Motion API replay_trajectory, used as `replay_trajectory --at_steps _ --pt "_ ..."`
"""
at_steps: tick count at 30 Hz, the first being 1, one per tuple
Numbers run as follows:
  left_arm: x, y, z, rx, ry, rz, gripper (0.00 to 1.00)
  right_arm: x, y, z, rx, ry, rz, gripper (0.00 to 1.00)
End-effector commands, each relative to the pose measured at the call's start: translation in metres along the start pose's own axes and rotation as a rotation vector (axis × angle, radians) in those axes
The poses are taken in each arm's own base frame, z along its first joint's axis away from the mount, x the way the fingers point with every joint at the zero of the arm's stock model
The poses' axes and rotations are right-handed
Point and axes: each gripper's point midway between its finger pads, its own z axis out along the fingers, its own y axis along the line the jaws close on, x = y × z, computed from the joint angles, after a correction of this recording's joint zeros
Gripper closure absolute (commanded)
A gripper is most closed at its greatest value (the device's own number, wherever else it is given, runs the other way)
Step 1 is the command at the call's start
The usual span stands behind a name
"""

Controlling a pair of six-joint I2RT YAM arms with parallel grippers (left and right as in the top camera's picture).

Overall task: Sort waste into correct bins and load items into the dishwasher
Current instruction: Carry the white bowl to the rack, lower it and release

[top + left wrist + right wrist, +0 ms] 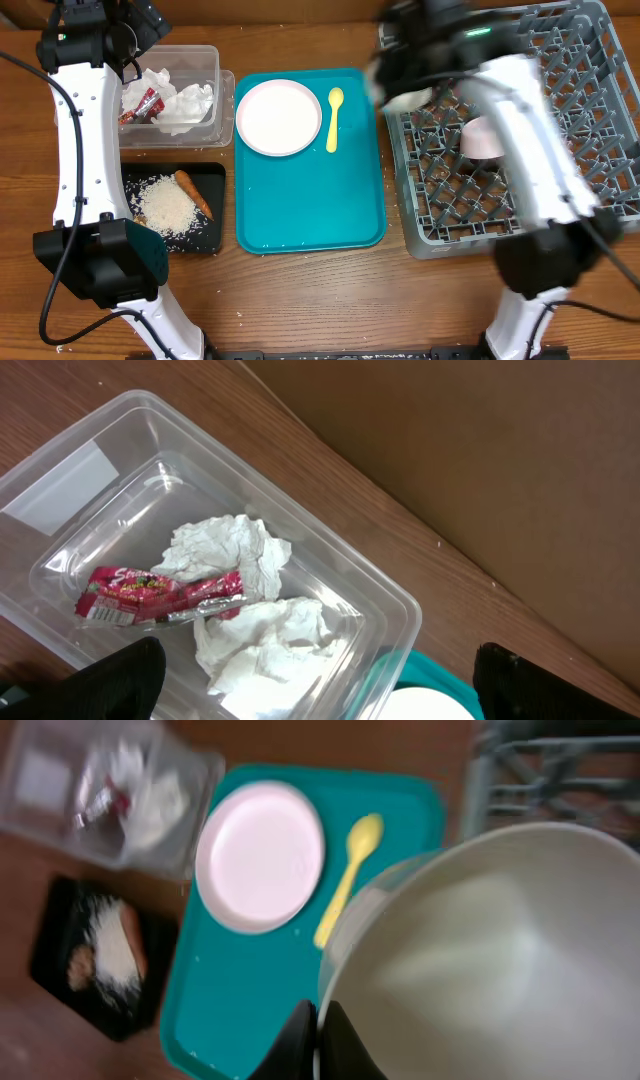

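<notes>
Wood table (300,300); white bowl (500,950) rim pinched in right tool (320,1032).

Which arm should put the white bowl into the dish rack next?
Right. The right gripper is shut on the rim of the white bowl, over the dish rack corner. The left gripper hangs open over the clear tub, beyond the teal tray.
</notes>
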Motion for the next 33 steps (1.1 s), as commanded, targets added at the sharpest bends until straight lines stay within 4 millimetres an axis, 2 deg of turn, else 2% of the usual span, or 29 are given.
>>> replay_trajectory --at_steps 1,5,8,12,16,20,24,27,33 --pt "-0.007 -0.005 -0.012 0.019 -0.025 -0.015 0.00 -0.018 -0.061 -0.065 -0.141 -0.124 0.210 0.96" --pt "-0.007 -0.005 -0.012 0.019 -0.025 -0.015 0.00 -0.012 -0.141 -0.107 -0.219 -0.223 0.403 0.96" --pt "-0.007 -0.005 -0.012 0.019 -0.025 -0.014 0.00 0.004 -0.196 -0.133 -0.263 -0.298 0.536 0.96" --pt "-0.007 -0.005 -0.012 0.019 -0.025 -0.015 0.00 0.030 -0.242 -0.149 -0.401 -0.391 0.650 0.96" --pt "-0.007 -0.005 -0.012 0.019 -0.025 -0.014 0.00 0.044 -0.249 -0.153 -0.635 -0.499 0.612 0.96" --pt "-0.007 -0.005 -0.012 0.019 -0.025 -0.015 0.00 0.059 -0.252 -0.144 -0.781 -0.562 0.571 0.96" --pt "-0.007 -0.005 -0.012 0.019 -0.025 -0.015 0.00 0.070 -0.258 -0.127 -0.801 -0.541 0.624 0.96" --pt "-0.007 -0.005 -0.012 0.019 -0.025 -0.015 0.00 0.075 -0.262 -0.123 -0.792 -0.530 0.661 0.96" --pt "-0.007 -0.005 -0.012 0.019 -0.025 -0.014 0.00 0.095 -0.285 -0.107 -0.658 -0.445 0.875 0.96"
